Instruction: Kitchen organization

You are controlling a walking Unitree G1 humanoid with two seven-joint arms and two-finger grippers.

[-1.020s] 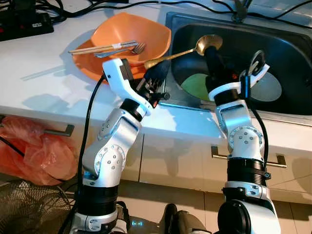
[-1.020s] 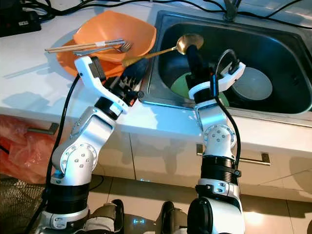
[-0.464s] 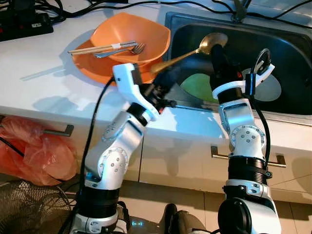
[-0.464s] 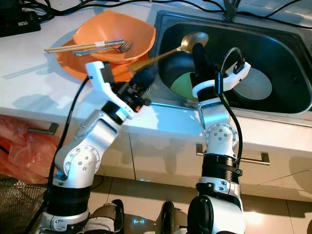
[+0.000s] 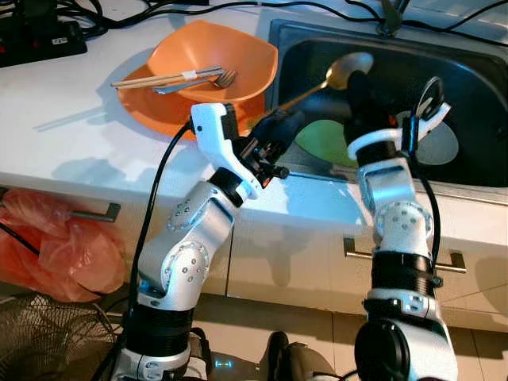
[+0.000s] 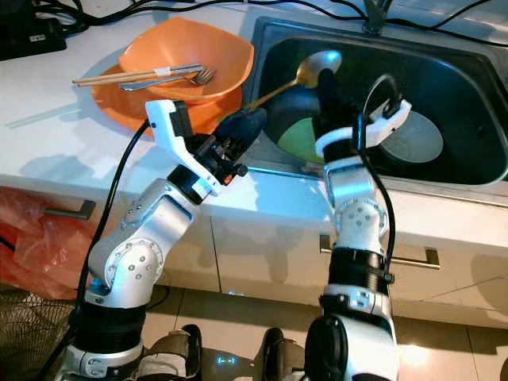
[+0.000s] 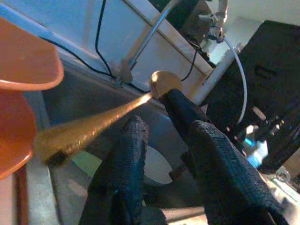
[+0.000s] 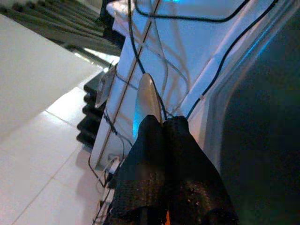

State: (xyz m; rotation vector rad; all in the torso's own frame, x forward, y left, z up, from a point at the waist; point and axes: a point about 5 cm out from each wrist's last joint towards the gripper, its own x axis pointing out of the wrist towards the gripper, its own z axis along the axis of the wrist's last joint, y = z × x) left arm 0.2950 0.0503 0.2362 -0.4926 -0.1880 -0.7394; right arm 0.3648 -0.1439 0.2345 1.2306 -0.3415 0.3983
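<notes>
Shifted rightward toward the sink [image 5: 295, 38], the parted left hand [image 5: 279, 131] sits beside the gold spoon [image 5: 337, 74] pinched by the right hand [image 6: 326, 73].

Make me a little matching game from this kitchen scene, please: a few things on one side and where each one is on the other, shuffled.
Things:
1. gold spoon
2. fork and chopsticks
3. green plate
4. red plastic bag

Places:
A. lying flat on the bottom of the sink
B. hanging in front of the cabinet below the counter
C. held over the sink by the right pincer, its handle at the left pincer
D. resting across the orange bowl

Pairs: 1-C, 2-D, 3-A, 4-B
</notes>
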